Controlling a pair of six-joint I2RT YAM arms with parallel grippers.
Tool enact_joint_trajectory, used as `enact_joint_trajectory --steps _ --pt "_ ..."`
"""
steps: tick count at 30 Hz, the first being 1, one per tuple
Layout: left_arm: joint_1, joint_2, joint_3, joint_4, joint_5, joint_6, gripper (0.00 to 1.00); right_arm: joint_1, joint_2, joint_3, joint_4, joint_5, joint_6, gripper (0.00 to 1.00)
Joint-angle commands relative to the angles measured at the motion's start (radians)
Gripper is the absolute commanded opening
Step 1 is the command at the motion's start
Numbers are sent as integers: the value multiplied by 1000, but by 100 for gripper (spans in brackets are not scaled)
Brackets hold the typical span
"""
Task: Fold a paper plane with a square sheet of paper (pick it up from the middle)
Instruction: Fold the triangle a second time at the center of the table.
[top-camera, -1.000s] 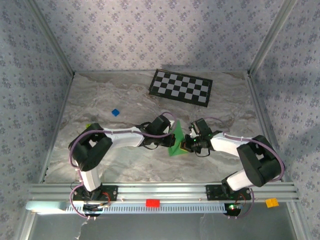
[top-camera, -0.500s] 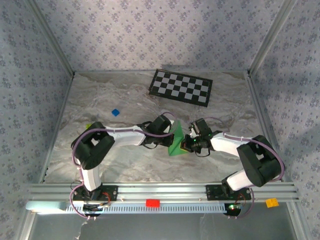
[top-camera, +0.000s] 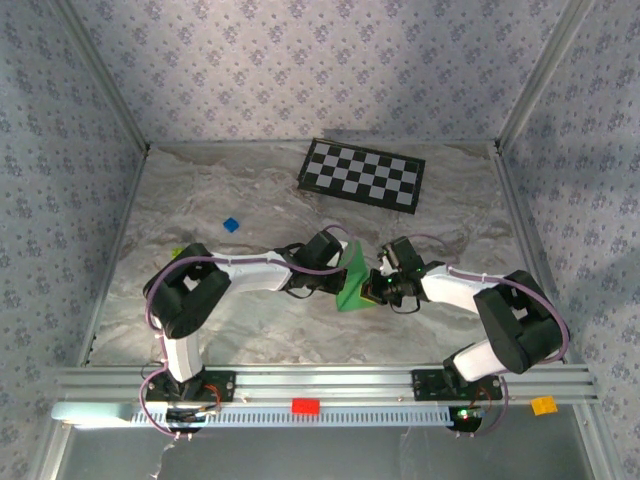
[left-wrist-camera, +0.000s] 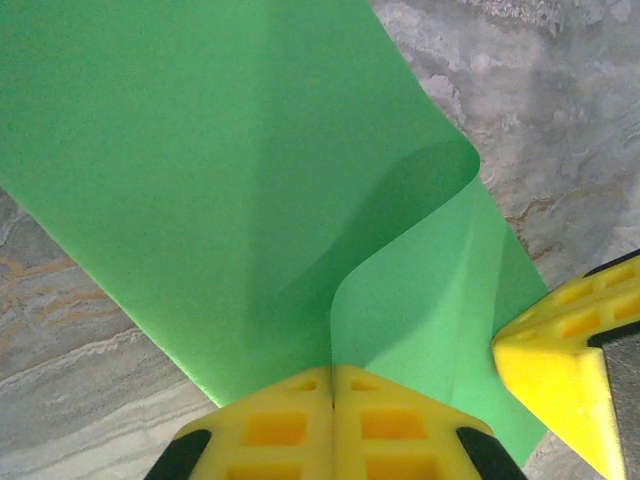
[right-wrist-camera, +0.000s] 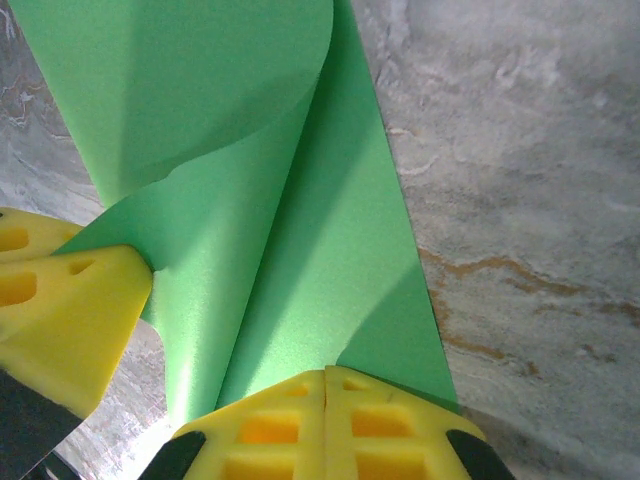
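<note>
Bench (top-camera: 250, 330): marbled top. The action sits just right of its middle, nearer the front edge than the back.
Left arm (top-camera: 240, 270): its elbow has edged a little toward the middle of the bench over the last second. Its wrist is where it was.
Right arm (top-camera: 470, 290): no visible shift over that second. It reaches in from the front right corner.
Checkerboard (top-camera: 362, 173): lies flat by the back edge, well apart from the work.
Sheet of paper (top-camera: 352, 280): the green sheet is in the same spot as a second ago, lying on the bench and pinned between the two pincers. The left wrist camera shows it (left-wrist-camera: 200, 180) bowing into a loose curl, one flap rolling over the other. The right wrist camera shows the same soft roll (right-wrist-camera: 300, 250).
Left pincer (left-wrist-camera: 332, 385): jaws fully closed, pinching the sheet's near edge. From above it stands on the sheet's left side (top-camera: 338, 280).
Right pincer (right-wrist-camera: 325, 385): jaws also fully closed on the sheet's edge, on its right side (top-camera: 372, 289), just beside the other pincer.
Blue block (top-camera: 231, 224): small and untouched, toward the back left.
What changed: almost nothing; both grips hold and the sheet has barely stirred.
What it means: the job looks to be at an early fold. The paper is bent but no dart shape has formed yet. A firm crease probably comes next, and the thin sheet could buckle or slip as it is pressed.
</note>
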Motion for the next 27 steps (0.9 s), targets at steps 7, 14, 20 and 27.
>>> enact_joint_trajectory --steps 7,14,20,27 --pt "4 -3 -9 -4 -19 -3 4 5 21 2 -71 23 -20 5" --pt "5 2 -4 -11 -37 1 4 5 21 1 -71 24 -22 5" --pt "5 4 -11 -10 -34 -4 4 5 22 -1 -69 23 -19 5" --pt "5 11 -11 -16 -31 -10 4 5 24 2 -72 24 -22 5"
